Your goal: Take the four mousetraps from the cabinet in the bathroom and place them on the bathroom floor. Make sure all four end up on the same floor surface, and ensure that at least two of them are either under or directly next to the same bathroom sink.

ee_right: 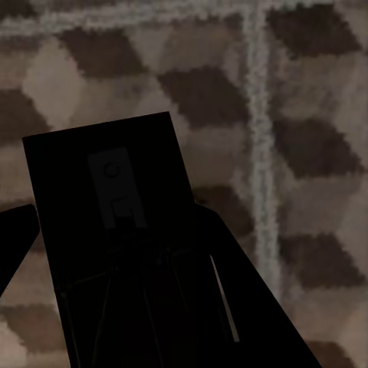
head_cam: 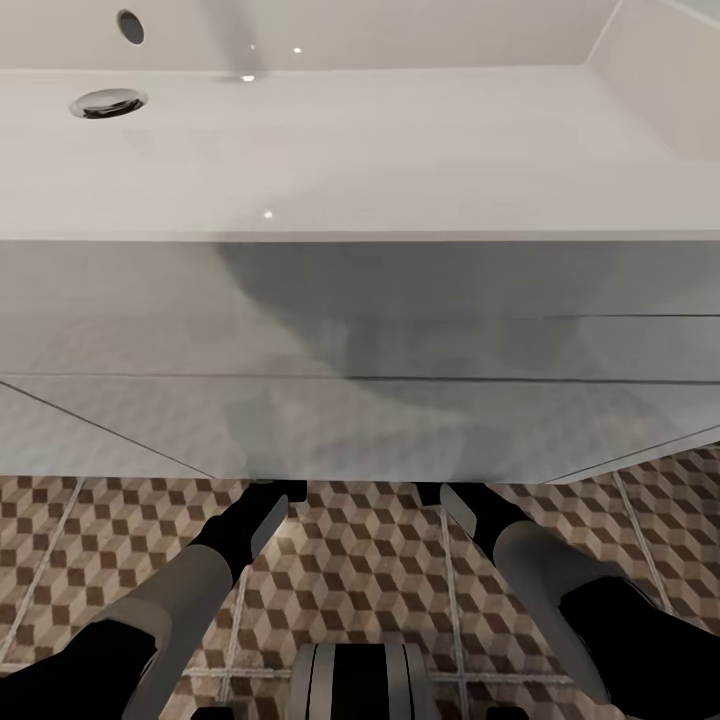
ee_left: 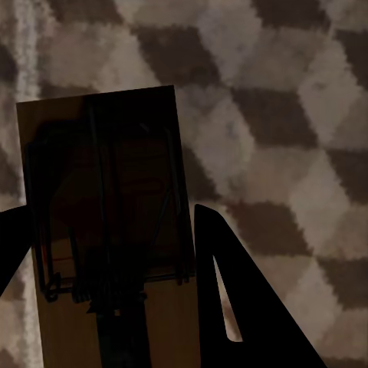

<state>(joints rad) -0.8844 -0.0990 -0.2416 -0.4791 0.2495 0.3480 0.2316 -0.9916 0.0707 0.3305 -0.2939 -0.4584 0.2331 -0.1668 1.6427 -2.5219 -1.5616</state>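
Both tools are reaching under the sink (head_cam: pixel 360 150). The left tool (ee_left: pixel 115 291) is clenching one mousetrap (ee_left: pixel 107 192), the right tool (ee_right: pixel 115 291) another mousetrap (ee_right: pixel 107 192). Best lowering them flat onto the bathroom floor (head_cam: pixel 370 560) before releasing.

A bathroom in a home. Shown by a wide white rectangular sink (head_cam: pixel 360 150) with a chrome drain (head_cam: pixel 108 102) and an overflow hole (head_cam: pixel 130 26), set on a white wall-hung vanity (head_cam: pixel 360 400) with plain flat fronts. Below it, a floor (head_cam: pixel 360 560) of large tiles printed with brown, beige and white cubes, with pale grout lines. Rendered, not photographed.
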